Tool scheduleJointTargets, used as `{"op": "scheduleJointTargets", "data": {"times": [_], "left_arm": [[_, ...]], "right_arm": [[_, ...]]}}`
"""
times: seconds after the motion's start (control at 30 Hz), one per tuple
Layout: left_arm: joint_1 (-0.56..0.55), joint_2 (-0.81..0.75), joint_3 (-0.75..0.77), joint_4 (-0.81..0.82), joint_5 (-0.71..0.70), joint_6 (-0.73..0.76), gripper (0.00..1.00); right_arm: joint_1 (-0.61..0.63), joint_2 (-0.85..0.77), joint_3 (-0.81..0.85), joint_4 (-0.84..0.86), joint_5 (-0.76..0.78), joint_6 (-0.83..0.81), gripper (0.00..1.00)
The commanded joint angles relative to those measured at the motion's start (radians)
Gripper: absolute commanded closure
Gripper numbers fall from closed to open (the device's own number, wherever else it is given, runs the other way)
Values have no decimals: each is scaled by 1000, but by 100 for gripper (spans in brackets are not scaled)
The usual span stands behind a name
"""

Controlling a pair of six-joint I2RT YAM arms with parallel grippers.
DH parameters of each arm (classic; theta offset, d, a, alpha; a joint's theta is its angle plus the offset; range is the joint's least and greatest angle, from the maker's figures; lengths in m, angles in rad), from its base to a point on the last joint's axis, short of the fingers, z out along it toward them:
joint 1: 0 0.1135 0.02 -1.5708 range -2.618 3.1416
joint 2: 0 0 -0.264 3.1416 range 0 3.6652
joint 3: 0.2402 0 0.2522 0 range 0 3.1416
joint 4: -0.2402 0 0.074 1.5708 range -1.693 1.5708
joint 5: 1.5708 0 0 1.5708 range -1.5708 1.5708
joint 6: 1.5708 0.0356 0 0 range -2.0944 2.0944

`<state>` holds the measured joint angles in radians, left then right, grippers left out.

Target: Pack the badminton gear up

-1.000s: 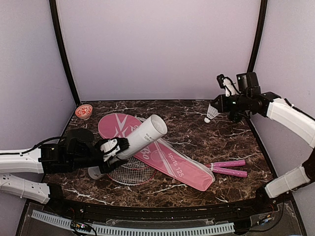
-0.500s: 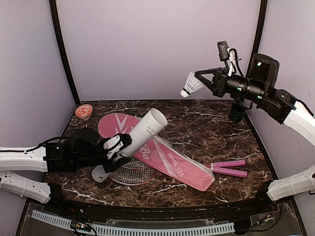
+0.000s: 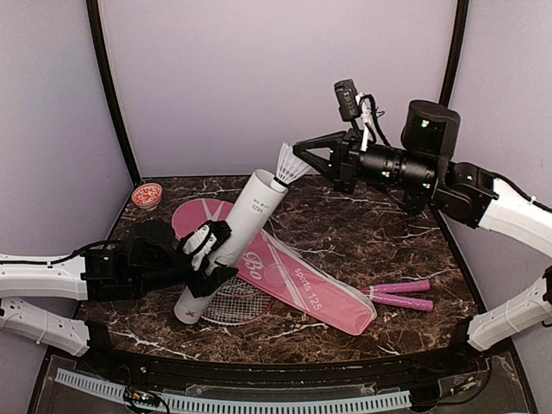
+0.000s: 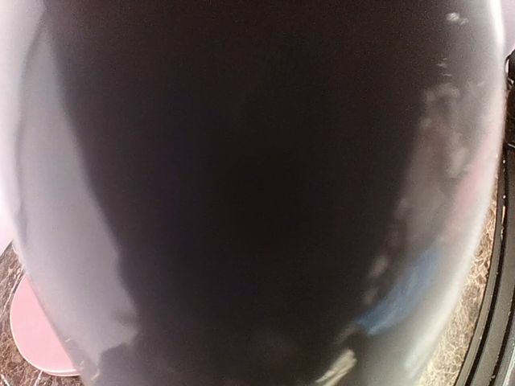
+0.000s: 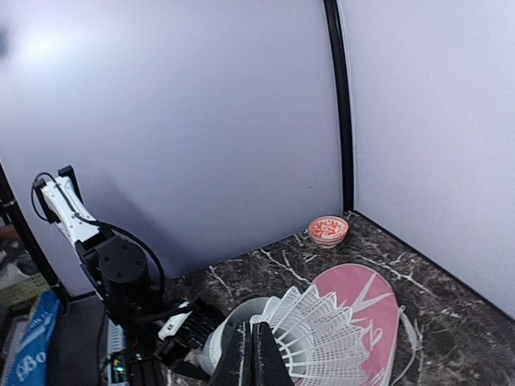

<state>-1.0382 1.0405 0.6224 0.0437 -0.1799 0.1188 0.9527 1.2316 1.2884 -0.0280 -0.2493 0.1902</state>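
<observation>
left gripper [image 3: 210, 256]: clamped around the white tube [image 3: 251, 210], gripping its lower half; arm lies low along the left side of the table [image 3: 362, 224]
white tube: tilted, bottom end on the table beside the racket head [image 3: 231, 304], open mouth pointing up and to the right
left wrist view: filled by the tube wall right at the lens, dark and blurred, fingers not readable
right gripper [image 3: 302, 153]: jaws closed, pinching the feather skirt of a shuttlecock [image 3: 287, 166]; arm reaches in from the right, high above the table
shuttlecock: in the air at the tube mouth, cork end down at the rim, feathers up; cannot tell if the cork is already inside
right wrist view: closed fingers [image 5: 253, 355] at the bottom edge, skirt just right of them, tube mouth just left
pink bag [image 3: 297, 280]: flat on the table, under and behind the tube, well below the right gripper
racket handles [image 3: 401, 295]: two, pink, sticking out past the bag's right end, clear of both grippers
red bowl [image 3: 147, 195]: back left corner, apart from the tube
</observation>
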Motion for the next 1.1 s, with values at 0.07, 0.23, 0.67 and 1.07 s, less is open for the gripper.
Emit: {"op": "scheduleJointTargets", "data": {"times": [0.07, 0.23, 0.67, 1.07], "left_arm": [[-2, -5, 21, 89, 20, -40, 59], [-2, -7, 14, 100, 40, -31, 59], [-2, -48, -1, 91, 63, -2, 59], [-2, -81, 27, -63, 121, 109, 59]], "right_arm": [[74, 51, 66, 34, 198, -164, 100], [105, 90, 85, 31, 245, -198, 100], [106, 108, 135, -47, 37, -123, 59], [88, 88, 249, -488, -117, -275, 34]]}}
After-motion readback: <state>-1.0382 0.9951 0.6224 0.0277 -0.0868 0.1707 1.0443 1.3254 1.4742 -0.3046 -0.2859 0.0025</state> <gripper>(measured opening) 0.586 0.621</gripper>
